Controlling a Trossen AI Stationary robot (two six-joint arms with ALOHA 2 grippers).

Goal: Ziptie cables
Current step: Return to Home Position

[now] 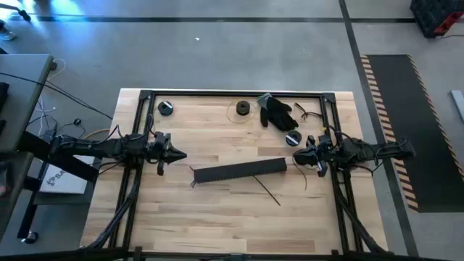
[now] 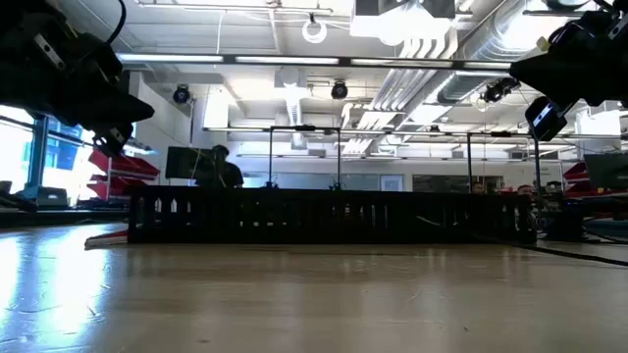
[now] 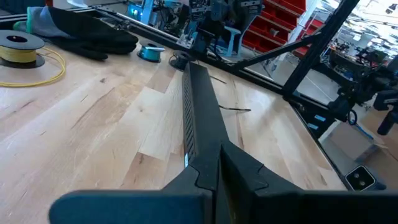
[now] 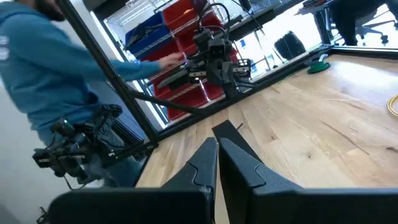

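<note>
Can't see inside the black duct (image 1: 239, 171) from the high view, it's closed up, so anything in it is hidden. The ziptie (image 1: 267, 191) is just a hairline streak beside it, way too thin to make out any detail. In the low view the duct's wall blocks the table (image 2: 294, 294) behind it, and the two arms (image 2: 59, 69) get chopped off at the top corners. In the left wrist view the left gripper (image 3: 217, 149) covers the duct's near end. The person (image 4: 50, 68) in the right wrist view is blurry and cut off.
</note>
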